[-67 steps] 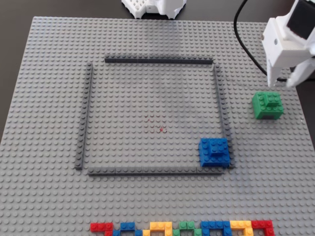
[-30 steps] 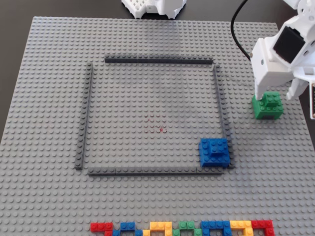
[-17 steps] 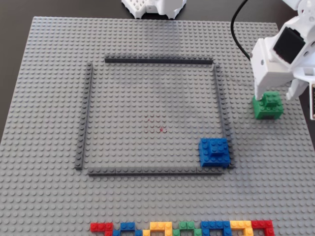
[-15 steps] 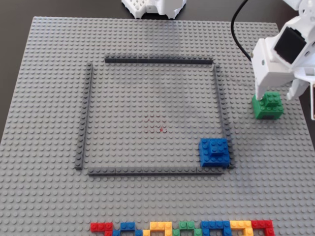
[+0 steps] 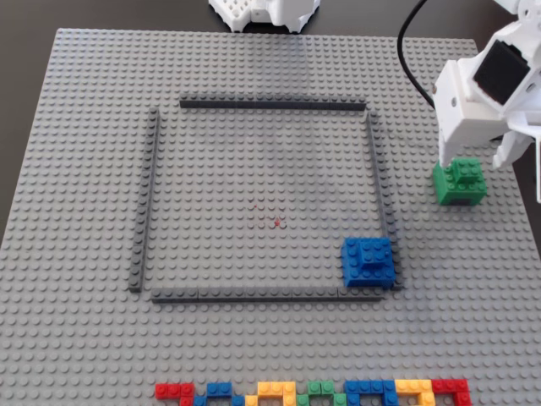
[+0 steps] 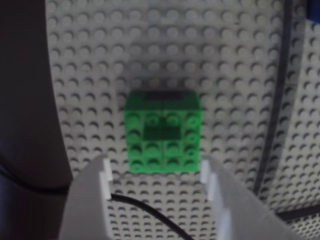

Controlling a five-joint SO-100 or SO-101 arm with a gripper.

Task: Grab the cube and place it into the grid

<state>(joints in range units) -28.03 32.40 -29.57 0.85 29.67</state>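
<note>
Cube [image 5: 461,181], the small green studded block with a raised brick on top, sits on the light grey baseplate [image 5: 84,169] at the right of the fixed view, outside the grid [image 5: 145,203] and well to the right of its right-hand strip. The white hand [image 5: 467,161] comes in from the upper right edge of that view and hangs over the cube, one finger reaching down to the block's upper left corner. In the wrist view the cube [image 6: 162,132] fills the middle of the frame, resting squarely on the studs, and the hand [image 6: 157,175] spreads wide along the bottom edge: its two white fingers [image 6: 102,175] stand to the lower left and lower right of the block, released, with nothing between them. A thin black cable [image 6: 150,215] runs across the gap below the cube.

Within the grid, a blue block [image 5: 368,260] of similar build sits in the lower right corner, just beside the right and bottom strips. Tiny red marks [image 5: 276,222] show near the grid's centre. A row of multicoloured bricks [image 5: 313,392] lines the bottom edge of the fixed view. The baseplate lies on a dark desk [image 5: 21,51].
</note>
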